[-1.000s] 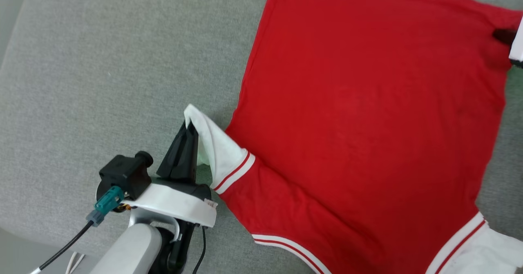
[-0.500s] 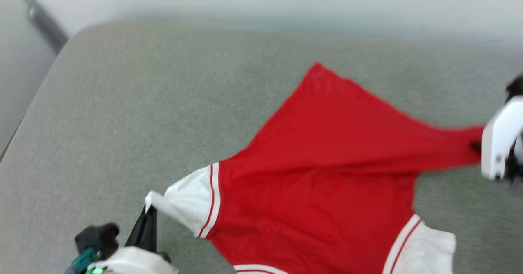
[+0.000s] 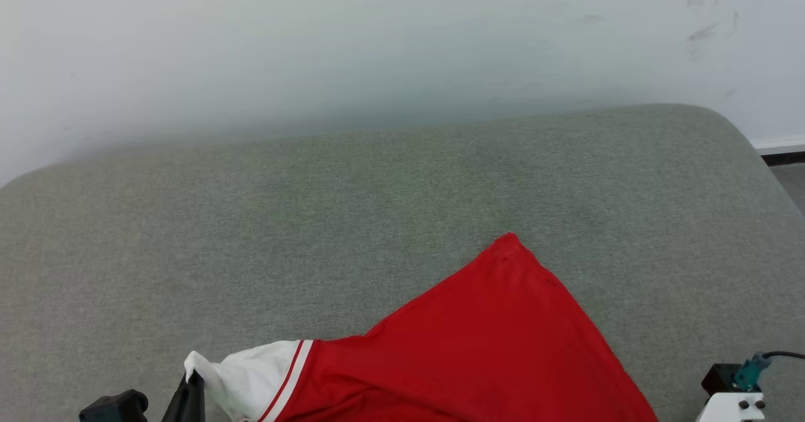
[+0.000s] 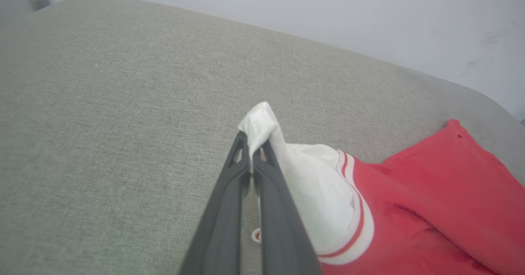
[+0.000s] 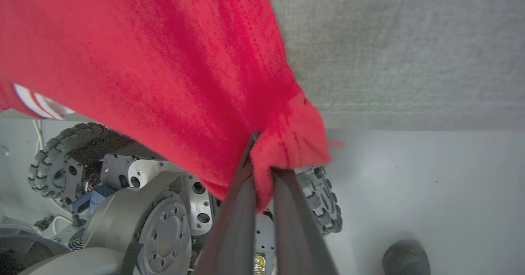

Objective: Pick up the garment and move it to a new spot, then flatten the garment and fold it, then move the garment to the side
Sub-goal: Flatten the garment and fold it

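Observation:
The garment [image 3: 478,346], a red jersey with white sleeves and red-white trim, lies at the near edge of the grey cushioned surface [image 3: 377,189], one red corner pointing away from me. My left gripper [image 4: 251,144] is shut on the tip of a white sleeve [image 4: 316,193], and it also appears low in the head view as the left gripper [image 3: 190,389]. My right gripper [image 5: 262,160] is shut on a bunched red corner of the garment [image 5: 164,62], held out past the surface's edge above the floor. The lettering is hidden.
A pale wall [image 3: 377,44] rises behind the grey surface. Under the right gripper are my wheeled base [image 5: 135,209] and the light floor [image 5: 430,185], with a dark rounded object [image 5: 404,258] on it. My right wrist's mount [image 3: 732,403] sits at the head view's lower right.
The head camera has tilted up to the far wall. The garment, spread flat a second ago, is now drawn toward the near edge, and both grippers keep their hold.

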### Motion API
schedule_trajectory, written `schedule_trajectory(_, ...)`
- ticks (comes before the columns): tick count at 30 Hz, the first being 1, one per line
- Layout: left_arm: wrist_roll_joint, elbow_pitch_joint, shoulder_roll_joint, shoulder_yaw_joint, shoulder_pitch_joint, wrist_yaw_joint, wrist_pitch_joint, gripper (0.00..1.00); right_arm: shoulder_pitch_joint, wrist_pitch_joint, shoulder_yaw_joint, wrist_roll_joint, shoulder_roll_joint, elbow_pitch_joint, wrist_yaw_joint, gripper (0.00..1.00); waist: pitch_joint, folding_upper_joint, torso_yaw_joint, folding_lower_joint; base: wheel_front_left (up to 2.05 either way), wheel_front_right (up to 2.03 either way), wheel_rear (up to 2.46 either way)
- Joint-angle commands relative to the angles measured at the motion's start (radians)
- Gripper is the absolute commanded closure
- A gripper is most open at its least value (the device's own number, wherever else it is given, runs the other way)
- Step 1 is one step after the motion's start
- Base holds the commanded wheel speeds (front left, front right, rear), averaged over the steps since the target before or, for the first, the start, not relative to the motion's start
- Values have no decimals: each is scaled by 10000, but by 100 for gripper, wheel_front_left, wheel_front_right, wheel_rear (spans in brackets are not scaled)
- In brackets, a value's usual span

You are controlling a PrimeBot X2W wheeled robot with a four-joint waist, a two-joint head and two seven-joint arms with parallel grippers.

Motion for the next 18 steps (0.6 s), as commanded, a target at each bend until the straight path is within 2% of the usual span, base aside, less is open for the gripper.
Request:
schedule_trajectory(1,-29,-23,26,37,112,26,35,100,115,19,-68,76,138,-161,-9,100,-128,0,-198,3,0,0,0)
schedule_trajectory(2,-38,-32,43,32,127,28,40,100,248,-3,-149,72,260,-413,-9,85,-121,0,-218,3,0,0,0)
schedule_trajectory(3,-45,-41,62,23,139,29,50,100,351,-137,-282,43,366,-646,-9,4,-110,0,-229,3,0,0,0)
schedule_trajectory(4,-50,-49,77,24,139,31,67,100,441,-243,-370,24,459,-847,-9,0,-95,0,-233,3,0,0,0)
schedule_trajectory(6,-37,-64,114,3,82,22,138,100,458,-709,-503,43,576,-1282,-9,0,-50,0,-200,3,0,0,0)
schedule_trajectory(9,2,-77,153,-48,-109,-50,184,100,122,-2200,-870,-252,631,-1716,-11,0,55,0,-88,3,0,0,0)
schedule_trajectory(15,335,-179,189,-256,-665,-63,257,100,-937,-5138,-1063,-632,946,-1690,-9,0,630,0,279,3,0,0,0)
schedule_trajectory(18,496,-280,102,-388,-1127,-107,285,100,-1736,-6135,-852,-587,923,-1360,-9,0,1156,0,539,3,0,0,0)
